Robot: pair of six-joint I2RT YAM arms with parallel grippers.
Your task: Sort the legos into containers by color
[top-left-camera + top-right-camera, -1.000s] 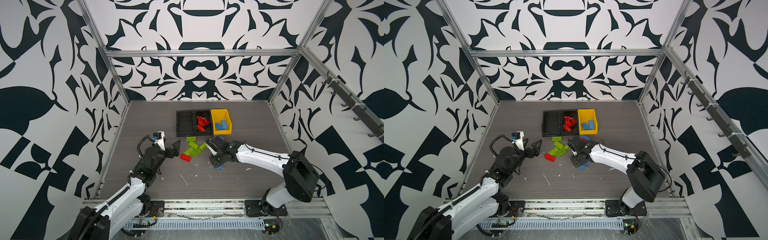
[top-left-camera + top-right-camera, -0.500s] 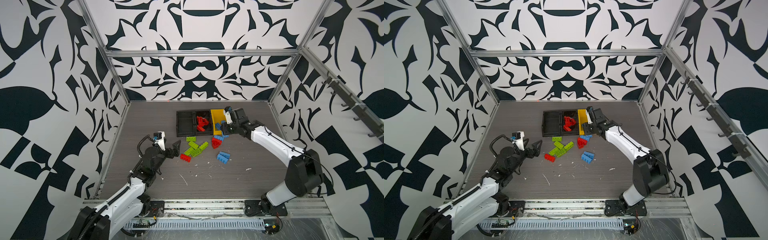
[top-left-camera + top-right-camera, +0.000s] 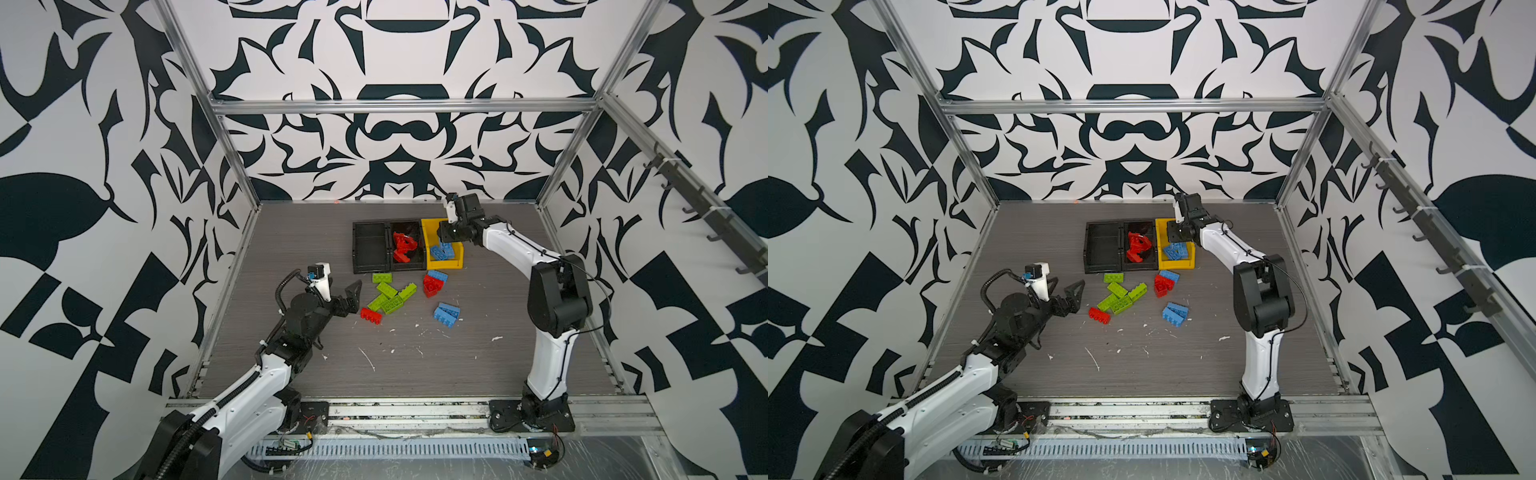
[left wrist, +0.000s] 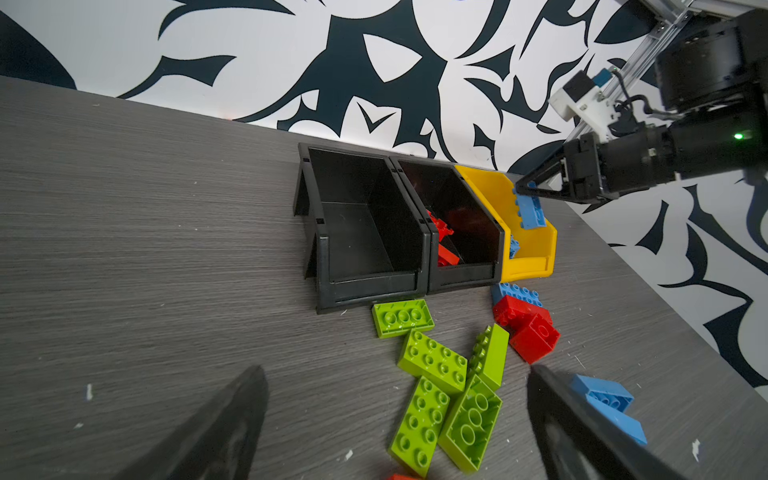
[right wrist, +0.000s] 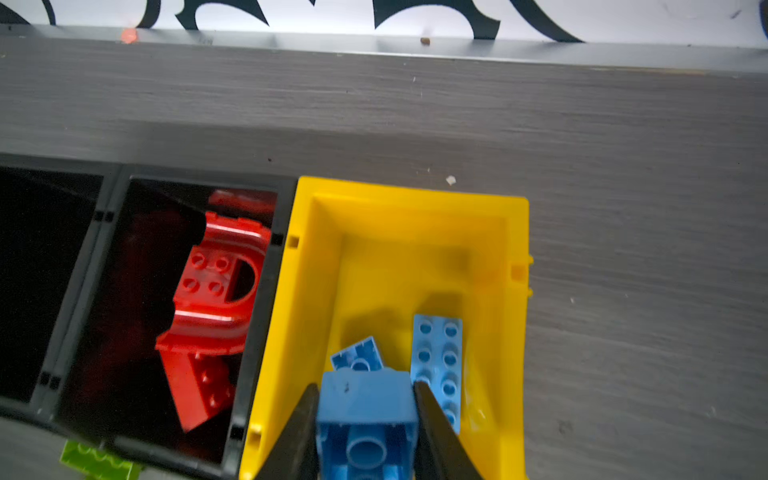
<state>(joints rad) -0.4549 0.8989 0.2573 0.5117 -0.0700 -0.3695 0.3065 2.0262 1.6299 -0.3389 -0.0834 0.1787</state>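
Since a second ago the right arm has left the loose bricks at frame centre and swung to the bin row at upper centre, now with a brick in its jaws; the left arm has not shifted.

Obstructed detail. In the left wrist view both fingers of the left gripper are cropped by the frame edge, and the single red brick beside it shows only as a sliver. In both top views the body of the right gripper covers the light blue brick it carries; the wrist views show it. That brick hides part of two light blue bricks lying in the yellow bin. The middle black bin is dark inside: a red arch piece is plain, but the red pieces under it cannot be counted.

Arm pose. Left arm: lower left, forearm low, reaching toward centre, jaws spread wide and gripping nothing, just short of five lime green bricks. Right arm: upright at lower right, forearm stretched to upper centre, jaws clamped on the light blue brick, which hangs over the yellow bin at rim height.

Surface and room. Grey wood-grain tabletop with white flecks. Black-and-white patterned walls in an aluminium frame enclose it.
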